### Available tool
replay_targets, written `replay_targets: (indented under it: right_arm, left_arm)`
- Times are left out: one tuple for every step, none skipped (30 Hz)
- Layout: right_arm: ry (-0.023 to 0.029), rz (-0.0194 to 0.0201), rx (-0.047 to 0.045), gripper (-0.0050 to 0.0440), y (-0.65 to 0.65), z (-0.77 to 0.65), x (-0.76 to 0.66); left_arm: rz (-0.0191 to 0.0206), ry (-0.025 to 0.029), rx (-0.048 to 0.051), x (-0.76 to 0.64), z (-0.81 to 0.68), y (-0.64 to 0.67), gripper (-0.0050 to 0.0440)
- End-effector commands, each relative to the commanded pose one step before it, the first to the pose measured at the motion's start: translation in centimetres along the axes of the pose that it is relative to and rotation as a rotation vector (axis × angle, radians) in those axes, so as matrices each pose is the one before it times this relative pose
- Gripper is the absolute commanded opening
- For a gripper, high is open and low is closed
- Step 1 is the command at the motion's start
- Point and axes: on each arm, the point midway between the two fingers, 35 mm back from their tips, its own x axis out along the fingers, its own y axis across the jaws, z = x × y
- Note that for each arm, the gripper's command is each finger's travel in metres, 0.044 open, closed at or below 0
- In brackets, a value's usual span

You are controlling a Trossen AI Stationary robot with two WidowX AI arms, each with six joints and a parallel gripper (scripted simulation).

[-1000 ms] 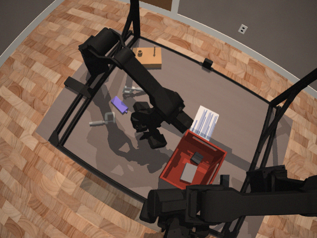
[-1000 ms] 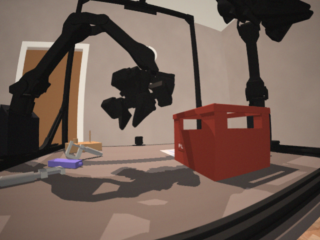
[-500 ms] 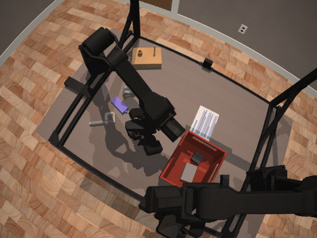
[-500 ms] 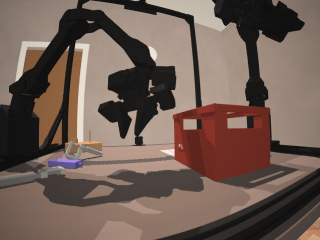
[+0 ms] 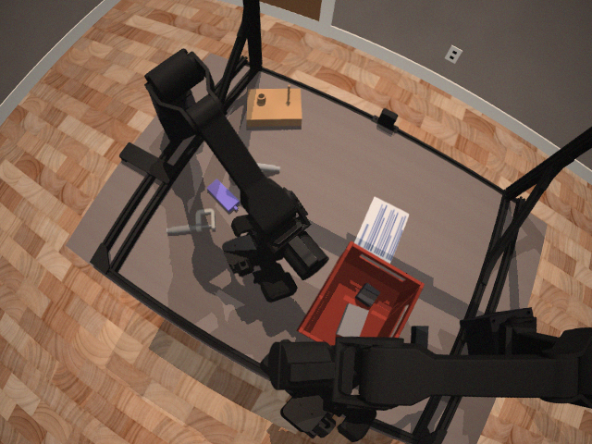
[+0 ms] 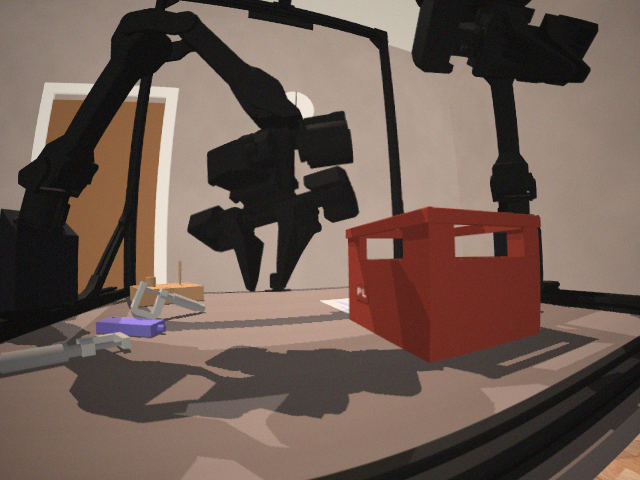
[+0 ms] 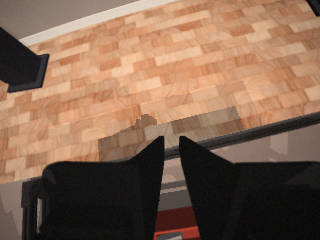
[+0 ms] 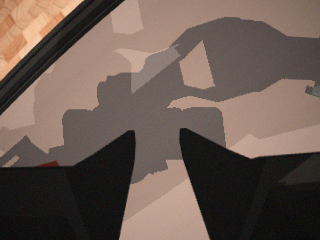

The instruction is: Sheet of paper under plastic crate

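The red plastic crate (image 5: 362, 304) stands flat on the table near the front right; it also shows in the exterior view (image 6: 444, 279). The sheet of paper (image 5: 384, 228), white with blue lines, lies flat behind the crate, its near edge at the crate's far wall; a sliver shows in the exterior view (image 6: 336, 303). My right gripper (image 5: 258, 275) (image 8: 157, 135) hangs above the table to the left of the crate, fingers partly apart and empty. My left gripper (image 5: 325, 420) (image 7: 171, 141) is high over the table's front edge, nearly shut and empty, with the crate's rim (image 7: 172, 232) below it.
A wooden peg block (image 5: 274, 107) sits at the back. A purple block (image 5: 222, 194), a grey clamp (image 5: 198, 224) and a grey tool (image 5: 267, 167) lie on the left side. A black frame rail and posts (image 5: 497, 239) edge the table.
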Motion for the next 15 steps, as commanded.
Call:
replay_targets:
  right_arm:
    - [0.02696, 0.03018, -0.00866, 0.0150, 0.547, 0.768, 0.322]
    - [0.00605, 0.00684, -0.00300, 0.0150, 0.117, 0.136, 0.126]
    - [0.00589, 0.00706, -0.00313, 0.0150, 0.117, 0.140, 0.122]
    - [0.00570, 0.00727, -0.00329, 0.0150, 0.118, 0.146, 0.119]
    - [0.00554, 0.00749, -0.00341, 0.0150, 0.117, 0.150, 0.115]
    - [0.00000, 0.00000, 0.00000, 0.0150, 0.000, 0.000, 0.000]
    - [0.00000, 0.00000, 0.00000, 0.0150, 0.000, 0.000, 0.000]
    - [0.00537, 0.00770, -0.00353, 0.0150, 0.117, 0.154, 0.112]
    - [0.00520, 0.00791, -0.00366, 0.0150, 0.117, 0.158, 0.109]
    - [0.00503, 0.00811, -0.00378, 0.0150, 0.117, 0.162, 0.105]
    - [0.00485, 0.00830, -0.00391, 0.0150, 0.116, 0.166, 0.102]
    - [0.00467, 0.00850, -0.00404, 0.0150, 0.116, 0.170, 0.098]
    - [0.00448, 0.00868, -0.00418, 0.0150, 0.115, 0.174, 0.095]
    - [0.00429, 0.00887, -0.00431, 0.0150, 0.114, 0.178, 0.091]
    - [0.00410, 0.00904, -0.00445, 0.0150, 0.113, 0.181, 0.088]
  left_arm:
    - [-0.01308, 0.02884, 0.07101, 0.588, -0.890, -0.593, 0.0060]
    - [-0.00429, 0.00463, 0.01426, 0.055, -0.117, -0.119, 0.0060]
    - [-0.00435, 0.00458, 0.01424, 0.055, -0.115, -0.119, 0.0060]
    - [-0.00441, 0.00451, 0.01417, 0.056, -0.113, -0.119, 0.0060]
    - [-0.00446, 0.00446, 0.01417, 0.056, -0.111, -0.120, 0.0060]
    - [0.00000, 0.00000, 0.00000, 0.000, 0.000, 0.000, 0.0060]
    - [0.00000, 0.00000, 0.00000, 0.000, 0.000, 0.000, 0.0060]
    - [-0.00452, 0.00441, 0.01416, 0.056, -0.110, -0.122, 0.0060]
    - [-0.00457, 0.00435, 0.01416, 0.057, -0.108, -0.123, 0.0060]
    - [-0.00462, 0.00430, 0.01415, 0.057, -0.106, -0.124, 0.0060]
    - [-0.00467, 0.00425, 0.01415, 0.057, -0.105, -0.125, 0.0060]
    - [-0.00472, 0.00419, 0.01414, 0.058, -0.103, -0.126, 0.0060]
    - [-0.00476, 0.00414, 0.01414, 0.058, -0.102, -0.127, 0.0060]
    - [-0.00481, 0.00408, 0.01414, 0.058, -0.100, -0.128, 0.0060]
    - [-0.00486, 0.00402, 0.01413, 0.059, -0.098, -0.129, 0.0060]
